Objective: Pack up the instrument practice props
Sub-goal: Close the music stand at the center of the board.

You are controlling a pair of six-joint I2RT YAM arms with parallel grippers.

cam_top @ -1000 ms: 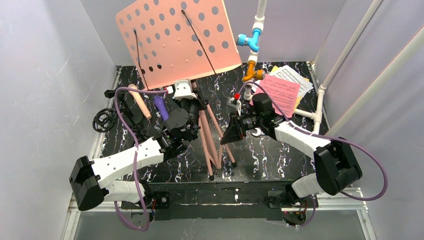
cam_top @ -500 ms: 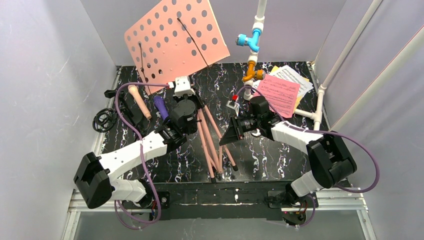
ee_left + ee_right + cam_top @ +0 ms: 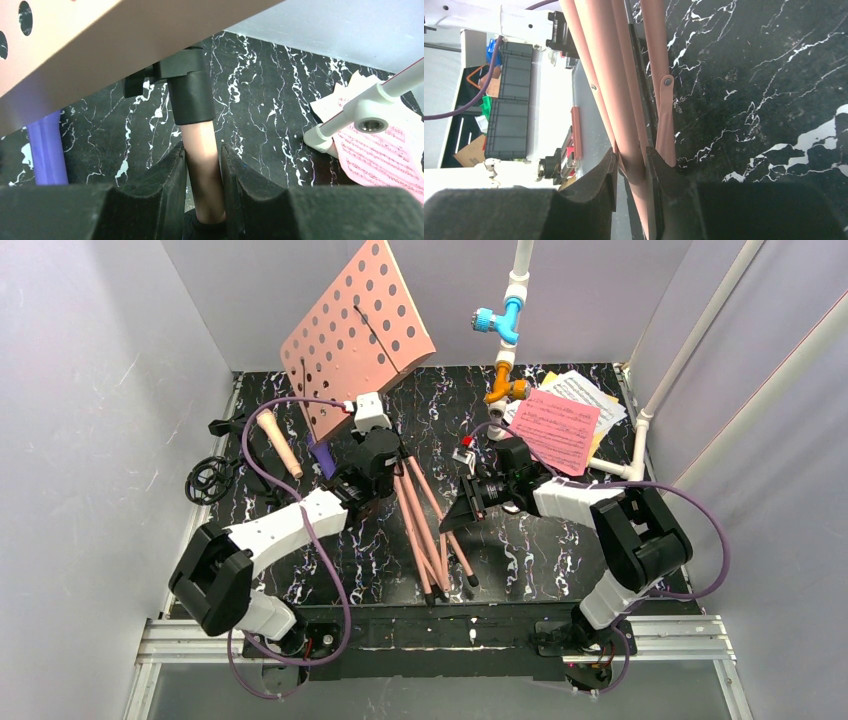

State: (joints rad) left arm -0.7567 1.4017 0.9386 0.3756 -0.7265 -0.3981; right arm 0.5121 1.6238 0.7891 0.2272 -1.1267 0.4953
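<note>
Tilted music rest [image 3: 358, 335] overhangs back left; tripod legs [image 3: 420, 540] block centre; front-right table [image 3: 540, 560] open.

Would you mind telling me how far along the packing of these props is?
Nothing looks packed yet. In hand: the left gripper clamps the pole below the music rest, and the right gripper grips the tripod legs, gathered close together. Left: the peach microphone, purple microphone and music sheets lie loose on the table.
</note>
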